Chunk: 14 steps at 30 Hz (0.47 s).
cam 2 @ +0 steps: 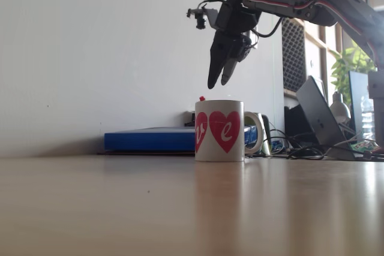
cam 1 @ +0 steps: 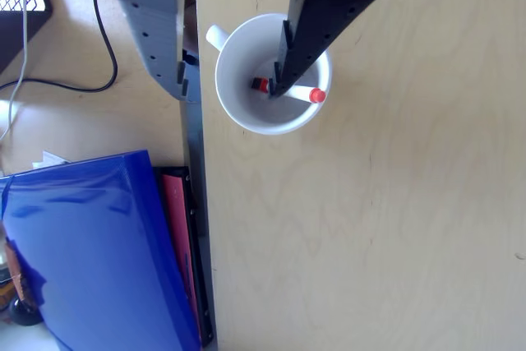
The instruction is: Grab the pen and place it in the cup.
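My fingers (cam 2: 218, 82) hang in the air above the cup (cam 2: 219, 130), their tips clear of its rim with open space between, pointing down and slightly left in the fixed view. They sit well apart, a wide gap between the tips, and they grip nothing. The pen (cam 1: 296, 91) lies inside the cup, leaning across the white interior; in the other view its small red end plug sits left and its red-orange cap rests against the right inner wall, with one dark finger (cam 1: 308, 39) crossing over its middle from above. In the fixed view only the pen's red tip (cam 2: 201, 98) pokes just over the rim at the cup's left side, below and left of my fingertips. The cup stands upright on the pale wooden worktop (cam 2: 180, 208), red hearts facing near, handle to the right. A blue folder (cam 1: 90, 252) lies beyond the worktop's left edge in the other view.
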{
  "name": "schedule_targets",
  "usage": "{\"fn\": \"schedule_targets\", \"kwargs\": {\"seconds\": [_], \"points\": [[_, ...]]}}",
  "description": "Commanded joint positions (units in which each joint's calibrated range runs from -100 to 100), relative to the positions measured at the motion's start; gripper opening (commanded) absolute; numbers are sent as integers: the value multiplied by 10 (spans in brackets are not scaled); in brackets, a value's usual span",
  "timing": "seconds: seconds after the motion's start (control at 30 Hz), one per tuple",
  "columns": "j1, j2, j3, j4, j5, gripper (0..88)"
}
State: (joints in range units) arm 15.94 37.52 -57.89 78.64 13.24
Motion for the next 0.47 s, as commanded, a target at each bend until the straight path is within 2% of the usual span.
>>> {"fn": "schedule_targets", "kwargs": {"seconds": [0.0, 0.43], "points": [[0, -3, -3, -14, 3, 253], [4, -3, 52, -47, 3, 253]]}}
